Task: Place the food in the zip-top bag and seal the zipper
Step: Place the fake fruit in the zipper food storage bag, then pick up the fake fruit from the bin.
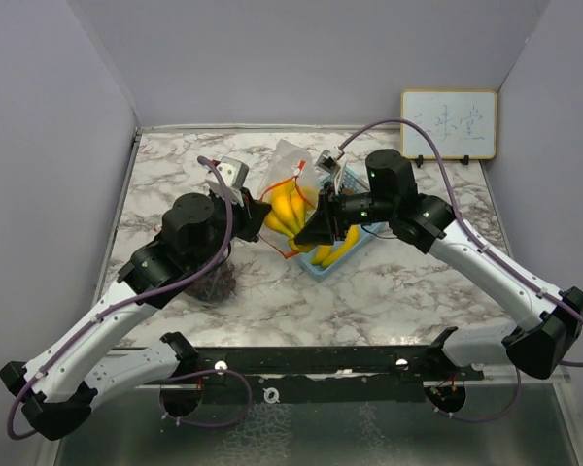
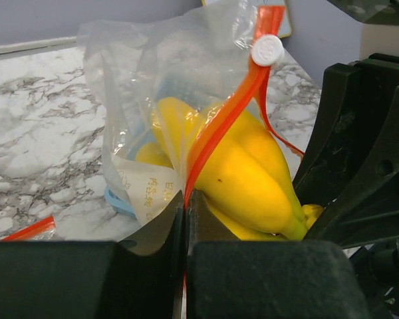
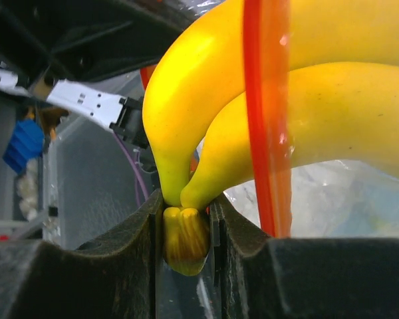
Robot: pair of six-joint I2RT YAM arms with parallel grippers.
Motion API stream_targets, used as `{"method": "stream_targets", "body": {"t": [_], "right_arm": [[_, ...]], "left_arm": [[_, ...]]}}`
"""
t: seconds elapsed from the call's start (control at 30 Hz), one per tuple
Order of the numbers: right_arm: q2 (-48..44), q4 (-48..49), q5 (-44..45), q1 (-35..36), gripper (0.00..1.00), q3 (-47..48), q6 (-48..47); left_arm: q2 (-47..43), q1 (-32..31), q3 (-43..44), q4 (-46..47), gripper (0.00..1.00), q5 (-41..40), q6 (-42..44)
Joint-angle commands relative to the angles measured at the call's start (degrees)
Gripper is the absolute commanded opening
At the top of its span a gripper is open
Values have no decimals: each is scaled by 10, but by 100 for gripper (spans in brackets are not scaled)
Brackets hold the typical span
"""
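Holding tight, the left pincer (image 2: 186, 199) had its two fingers pressed together on the near edge of the clear plastic zip-top bag (image 2: 153, 66). The bag was lifted off the white and grey marble desk (image 1: 398, 282), at the far middle. Its red zipper strip (image 2: 226, 123) ran up across the food, with a small round white slider (image 2: 266, 50) near the top.

The right pincer (image 3: 185, 226) was clamped on the brown-tipped stem of the big bunch of yellow bananas (image 3: 206, 100). The stem end stuck out toward the right arm. The rest of the bunch reached left into the open mouth of the bag, with the red strip lying over it. How deep the bunch went in could not be seen.

A blue plastic mesh basket (image 2: 115, 199) sat right under the bag and the bunch.

The dark purple grape cluster (image 1: 222, 282) lay on the desk to the near left, beside the left arm, well apart from the bag.
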Motion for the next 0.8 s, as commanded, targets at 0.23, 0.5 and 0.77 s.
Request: {"method": "stream_targets", "body": {"t": [0.23, 0.5, 0.77], "right_arm": [[52, 37, 225, 1, 34, 30, 140], [-12, 78, 182, 1, 100, 52, 87], [-87, 29, 297, 1, 100, 44, 58]], "left_arm": [[14, -1, -27, 39, 0, 59, -26], [23, -2, -4, -7, 0, -33, -13], [1, -1, 71, -82, 0, -180, 23]]}}
